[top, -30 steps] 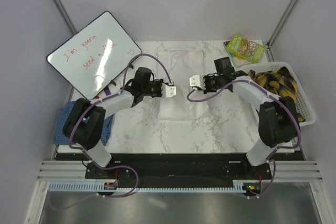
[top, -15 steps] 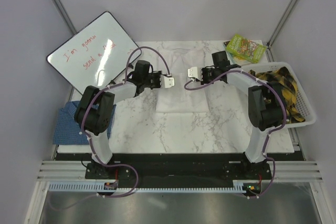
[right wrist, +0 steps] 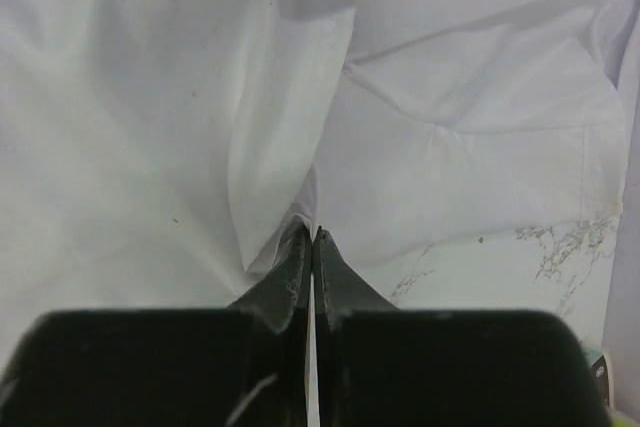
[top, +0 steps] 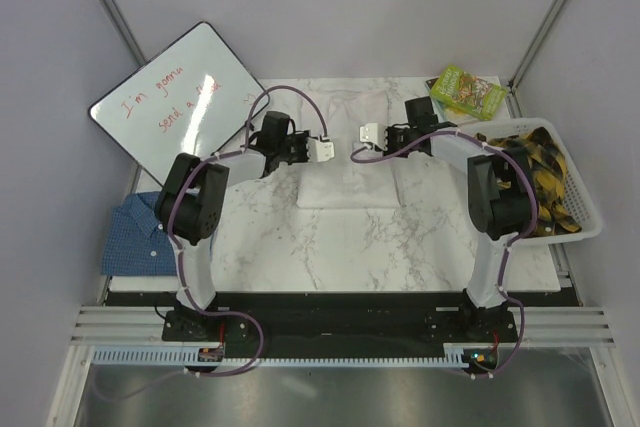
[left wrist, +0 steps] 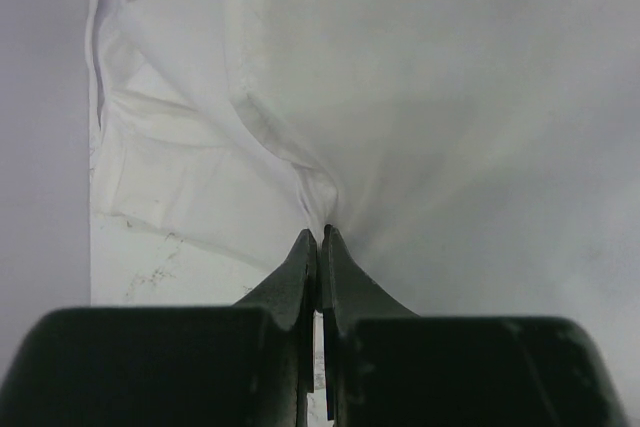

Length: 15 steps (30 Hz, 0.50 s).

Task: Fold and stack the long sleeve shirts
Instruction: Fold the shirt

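**Top view.** The marble table [top: 400,247] stands in a grey-walled booth. A whiteboard [top: 180,97] leans at the rear left. A green box [top: 467,91] lies at the rear right. A basket [top: 585,225] holding plaid cloth [top: 530,162] sits at the right edge. The white shirt [top: 345,187] lies flat at centre rear. The blue shirt [top: 135,237] lies at the near left edge. Both arms reach rearward over the white shirt. The left gripper [top: 328,150] and right gripper [top: 362,134] point toward each other, near but apart.

**Left wrist view.** The jaws are pressed together, pinching a raised crease of the white shirt. Bare table shows at lower left.

**Right wrist view.** The jaws are pressed together, pinching a fold of the white shirt. Bare table shows at lower right.
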Tool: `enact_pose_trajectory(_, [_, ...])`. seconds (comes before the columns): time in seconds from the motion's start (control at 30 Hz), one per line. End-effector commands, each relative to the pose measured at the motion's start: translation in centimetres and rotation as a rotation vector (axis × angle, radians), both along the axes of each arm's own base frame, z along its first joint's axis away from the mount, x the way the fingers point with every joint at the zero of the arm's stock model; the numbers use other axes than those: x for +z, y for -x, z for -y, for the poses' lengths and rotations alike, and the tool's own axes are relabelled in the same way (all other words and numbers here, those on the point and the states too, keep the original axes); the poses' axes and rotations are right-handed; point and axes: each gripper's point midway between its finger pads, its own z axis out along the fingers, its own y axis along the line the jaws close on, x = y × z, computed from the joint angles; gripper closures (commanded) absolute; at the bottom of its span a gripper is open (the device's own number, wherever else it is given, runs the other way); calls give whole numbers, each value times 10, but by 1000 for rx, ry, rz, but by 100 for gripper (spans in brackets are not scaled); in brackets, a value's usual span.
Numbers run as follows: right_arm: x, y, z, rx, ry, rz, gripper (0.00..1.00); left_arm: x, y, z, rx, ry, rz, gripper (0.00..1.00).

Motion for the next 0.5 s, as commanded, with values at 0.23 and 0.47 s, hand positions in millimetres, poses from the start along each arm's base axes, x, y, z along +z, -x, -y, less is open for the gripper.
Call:
enact_pose_trajectory(0.23, [101, -41, 18, -310, -187, 78, 64, 99, -54, -45, 342, 190, -19, 56])
enact_pose_trajectory(0.47, [108, 15, -15, -405, -379, -319, 62, 95, 8, -31, 408, 335, -399, 22])
